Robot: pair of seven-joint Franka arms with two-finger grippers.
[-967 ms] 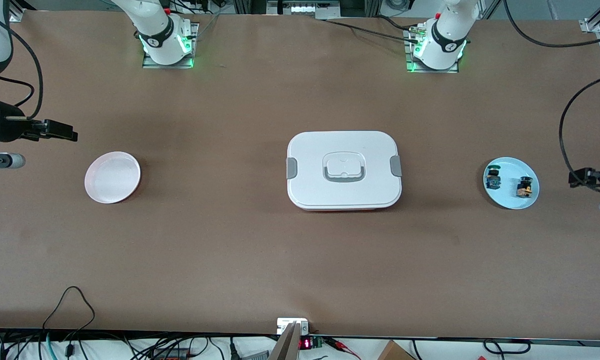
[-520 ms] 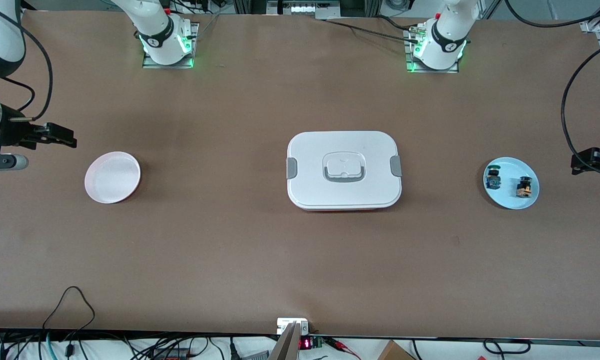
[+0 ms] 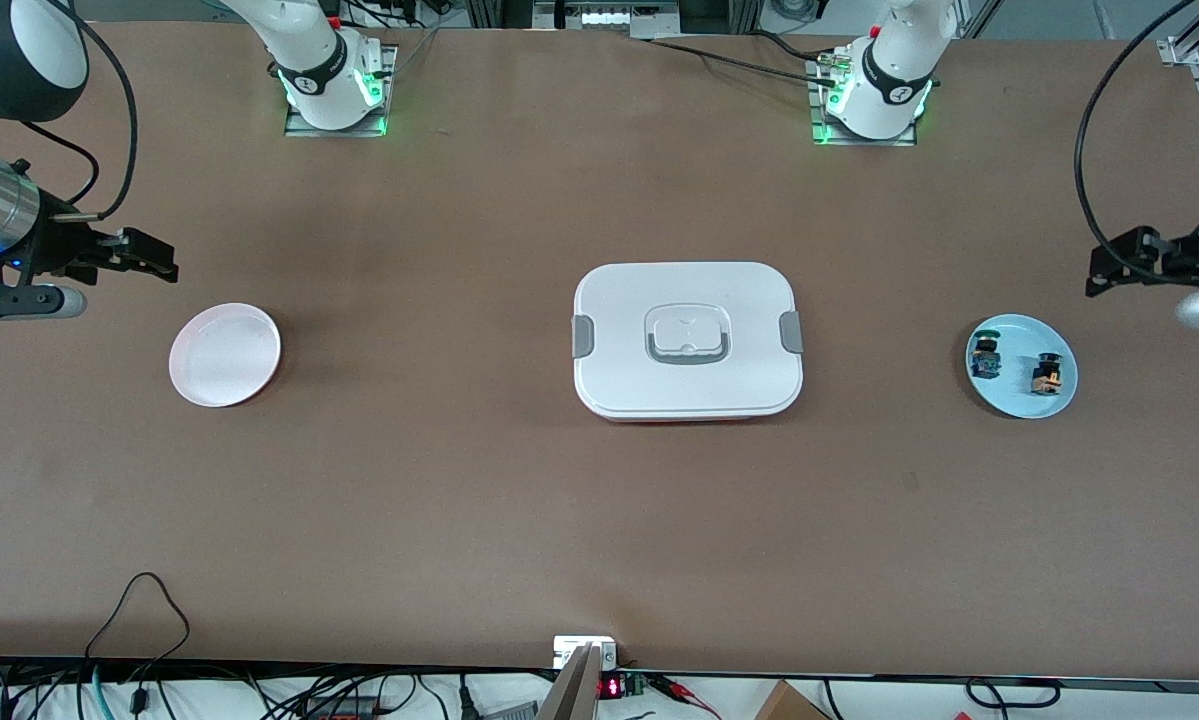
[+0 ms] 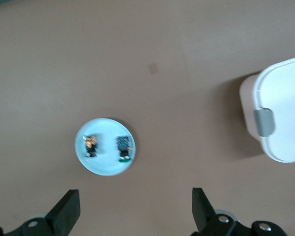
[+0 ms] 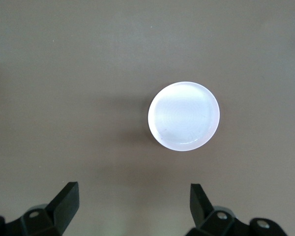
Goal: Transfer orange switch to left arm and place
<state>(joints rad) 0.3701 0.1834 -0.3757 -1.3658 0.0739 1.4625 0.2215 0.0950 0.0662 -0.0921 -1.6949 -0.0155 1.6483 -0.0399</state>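
The orange switch (image 3: pixel 1047 373) (image 4: pixel 90 145) stands on a light blue plate (image 3: pixel 1017 397) (image 4: pixel 106 165) at the left arm's end of the table. The white box (image 3: pixel 687 338) (image 4: pixel 285 98) sits shut at mid-table, its grey clip showing in the left wrist view. My left gripper (image 3: pixel 1099 272) (image 4: pixel 136 209) hangs open and empty over the table just off the blue plate. Over the right arm's end, my right gripper (image 3: pixel 164 264) (image 5: pixel 134 201) is open and empty beside a white plate (image 3: pixel 225 354) (image 5: pixel 184 115).
A green-capped switch (image 3: pixel 985 358) (image 4: pixel 124 147) shares the blue plate with the orange one, on the side toward the box. Black cables loop from both wrists. More cables and a small display lie along the table edge nearest the camera.
The left gripper has swung from the table's end beside the blue plate toward the bases' side and inward. The right gripper has shifted slightly toward the middle of the table.
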